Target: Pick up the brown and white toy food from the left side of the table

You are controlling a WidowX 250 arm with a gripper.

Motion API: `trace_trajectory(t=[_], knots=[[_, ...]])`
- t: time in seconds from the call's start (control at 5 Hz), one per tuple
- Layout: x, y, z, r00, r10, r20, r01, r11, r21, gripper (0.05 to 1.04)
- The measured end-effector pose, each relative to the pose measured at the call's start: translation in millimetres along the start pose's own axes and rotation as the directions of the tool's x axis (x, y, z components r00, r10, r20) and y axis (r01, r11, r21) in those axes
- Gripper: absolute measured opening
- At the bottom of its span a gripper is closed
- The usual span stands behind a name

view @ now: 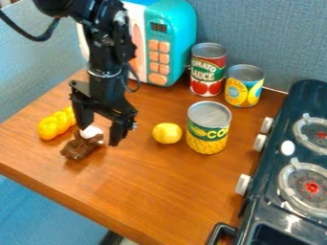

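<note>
The black gripper hangs down at the left side of the wooden table, its two fingers apart. Just under and partly between the fingertips is a small brown object with a white top; whether the fingers touch it I cannot tell. A yellow braided, bread-like piece lies close by on the left, partly behind the gripper. To the right of the gripper sits a round yellow lemon-like fruit, beside a corn can.
Behind the corn can stand a tomato sauce can and a yellow-and-blue can. A teal toy microwave is at the back, behind the arm. The dark stove with white knobs borders the table on the right.
</note>
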State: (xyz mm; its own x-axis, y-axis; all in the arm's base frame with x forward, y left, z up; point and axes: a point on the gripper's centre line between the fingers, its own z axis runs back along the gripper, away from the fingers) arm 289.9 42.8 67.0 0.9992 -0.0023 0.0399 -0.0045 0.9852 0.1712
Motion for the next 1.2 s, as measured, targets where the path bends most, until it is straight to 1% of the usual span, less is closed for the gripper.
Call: trace_trajectory(t=[0.2,0.4,0.6,0.8,1.0,1.2], knots=[[0,20,-16,0.998,0.03,-0.059,-0.031,0.999,-0.011,1.001],[1,27,-22,0.994,0.048,-0.096,-0.047,0.999,0.011,1.001],[-2,35,-24,0.992,0.074,-0.106,-0.073,0.997,0.014,1.001],[-6,36,-32,0.987,0.075,-0.139,-0.075,0.997,0.005,1.001],[-4,36,-41,0.981,0.094,-0.167,-0.093,0.996,0.013,1.001],[-3,35,-48,0.979,0.117,-0.168,-0.116,0.993,0.013,1.001]])
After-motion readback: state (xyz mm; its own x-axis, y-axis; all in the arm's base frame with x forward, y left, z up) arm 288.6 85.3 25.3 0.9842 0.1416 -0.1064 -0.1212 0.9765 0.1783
